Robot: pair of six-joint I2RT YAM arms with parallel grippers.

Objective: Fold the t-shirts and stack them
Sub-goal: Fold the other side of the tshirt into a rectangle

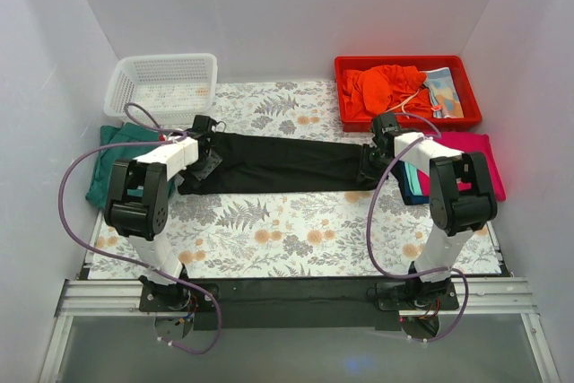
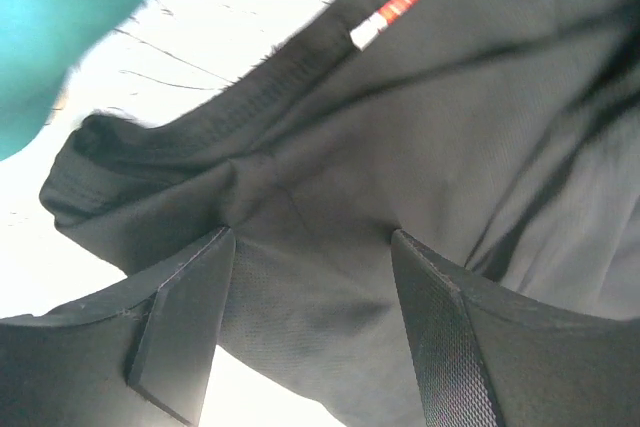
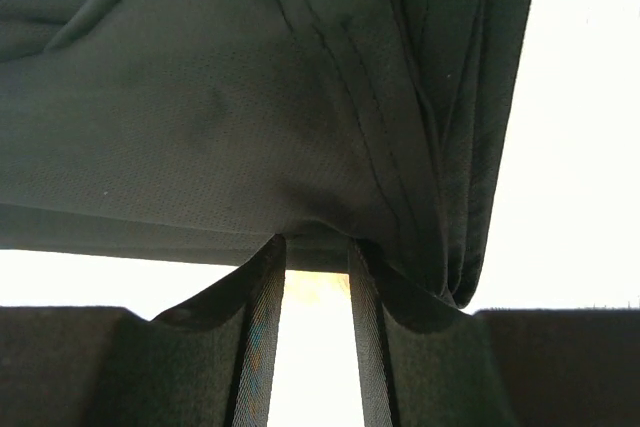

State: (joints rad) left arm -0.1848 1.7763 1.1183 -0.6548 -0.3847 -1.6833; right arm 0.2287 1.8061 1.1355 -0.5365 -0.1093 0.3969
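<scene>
overhead, first: a large soft black t-shirt [image 1: 278, 163], drawn out into a long band, is seen lying crosswise on the floral-patterned table covering [image 1: 296, 221]. its ends are met by the left gripper [image 1: 204, 145] and the right gripper [image 1: 371, 159]. a folded teal t-shirt [image 1: 108, 163] is laid at the left edge and a folded magenta t-shirt [image 1: 480, 152] at the right. a white plastic lattice basket [image 1: 163, 82] and a red plastic tray [image 1: 408, 100] are set at the far side.

left wrist view: the left gripper is held wide, its dark fingers [image 2: 180, 312] spread. collar-end cloth is seen in the gap between them but is not clamped. a red-and-white sewn label [image 2: 395, 9] is shown beside the ribbed neckband, and teal cloth is glimpsed in the upper corner.

right wrist view: the right gripper is drawn narrow, and the layered edge of the black t-shirt appears to be nipped at the very tips of its fingers [image 3: 255, 327]. bright table is seen through the gap lower down.

the step in hand is judged to be the lengthwise fold. it is best done if both ends are gripped through all layers and the band is held level and lightly taut. one end should then be carried squarely over the other, so that the edges are matched before release.
</scene>
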